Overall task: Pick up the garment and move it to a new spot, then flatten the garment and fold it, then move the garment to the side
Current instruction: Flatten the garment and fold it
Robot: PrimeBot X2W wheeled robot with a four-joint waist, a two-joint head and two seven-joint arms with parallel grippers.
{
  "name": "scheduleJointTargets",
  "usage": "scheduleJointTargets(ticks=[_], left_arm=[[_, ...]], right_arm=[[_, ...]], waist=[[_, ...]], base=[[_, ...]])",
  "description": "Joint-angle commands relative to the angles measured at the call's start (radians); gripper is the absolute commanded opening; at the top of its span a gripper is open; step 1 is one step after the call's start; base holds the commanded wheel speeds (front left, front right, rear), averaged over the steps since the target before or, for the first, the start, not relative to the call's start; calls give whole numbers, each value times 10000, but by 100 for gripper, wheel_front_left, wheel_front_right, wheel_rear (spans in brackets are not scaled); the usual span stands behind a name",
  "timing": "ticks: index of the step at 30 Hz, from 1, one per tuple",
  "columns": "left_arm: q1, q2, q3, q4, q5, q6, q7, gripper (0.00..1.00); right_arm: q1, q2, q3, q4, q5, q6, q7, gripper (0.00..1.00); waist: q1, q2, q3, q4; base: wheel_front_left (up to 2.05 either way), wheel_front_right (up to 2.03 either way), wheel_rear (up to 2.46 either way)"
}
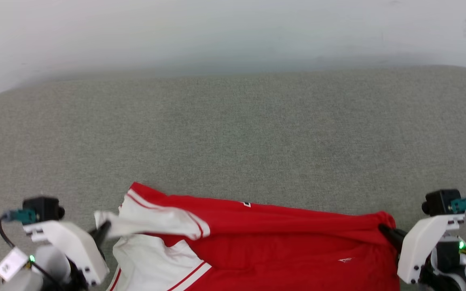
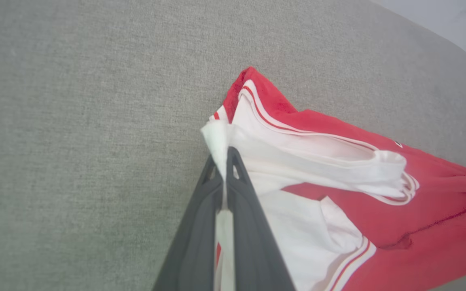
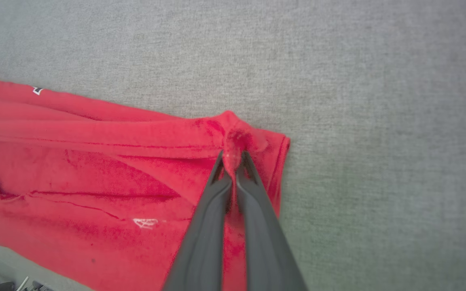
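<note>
1. Head view: garment [image 1: 257, 242] lies bunched at near edge of grey fabric surface [image 1: 233, 133], centre to right. At its left end the left gripper [image 1: 104, 231] pinches the white sleeve [image 1: 156, 222]. At its right end the right gripper [image 1: 383, 229] clamps the red corner [image 1: 378, 220].
2. Left wrist view: fingers [image 2: 253, 226] closed tight, white cloth caught btwn them.
3. Right wrist view: jaws nipped shut on the bunched red corner, and the rest of the shirt spreads away to the left.
</note>
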Motion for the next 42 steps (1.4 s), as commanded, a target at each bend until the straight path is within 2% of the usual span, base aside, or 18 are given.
scheduleJointTargets(ticks=[1,5,12,13,14,15,16,18,19,24,29,36,42], left_arm=[[239,-18,3,-59,-93,70,-79,0],[1374,-193,-62,-386,-344,257,-264,0],[2467,-521,-412,-363,-613,299,-252,0],[2562,-581,-471,-313,-661,279,-212,0],[2617,-644,-533,-257,-678,227,-196,0],[2601,-689,-580,-200,-659,189,-223,0],[2549,-775,-616,-118,-648,164,-268,2],[2400,-947,-678,8,-618,79,-364,45],[2315,-984,-665,77,-543,66,-473,100],[2007,-1172,-547,174,-224,11,-1142,100],[1913,-1317,-319,-289,145,105,-2074,100],[1672,-1316,-57,-1054,1159,362,-3595,100],[1547,-1399,-138,-1535,2373,853,-4755,100]], right_arm=[[201,54,-58,14,-69,-16,-96,0],[657,244,-375,254,-236,-16,-685,0],[1064,594,-601,956,-475,-16,-1283,0],[1111,643,-565,1055,-498,-16,-1326,9],[1123,714,-568,1128,-461,-16,-1429,31],[1144,786,-564,1194,-397,-16,-1495,100],[1177,811,-513,1244,-379,-16,-1536,100],[1211,849,-496,1183,-362,-16,-1823,100],[1269,865,-477,1139,-337,-16,-1911,100],[1565,844,-634,335,-400,-13,-2389,100],[2169,706,-1065,-905,-633,-13,-2224,100],[2836,714,-2279,-2122,-869,-13,-487,100],[2998,626,-2822,-2454,-957,-13,1077,100]], waist=[[2,-1,-124,70],[2,-1,-237,98],[2,-1,-384,17],[2,-1,-392,-1],[2,-1,-398,-12],[2,-1,-401,-21],[2,-1,-407,-27],[2,-1,-421,-26],[2,-1,-432,-23],[2,-1,-608,-19],[2,-1,-869,-15],[2,-1,-1050,128],[2,-1,-984,388]], base=[[0,0,0],[0,0,0],[0,0,0],[0,0,0],[0,0,0],[0,0,0],[0,0,0],[0,0,0],[0,0,0],[0,0,0],[0,0,0],[0,0,0],[0,0,0]])
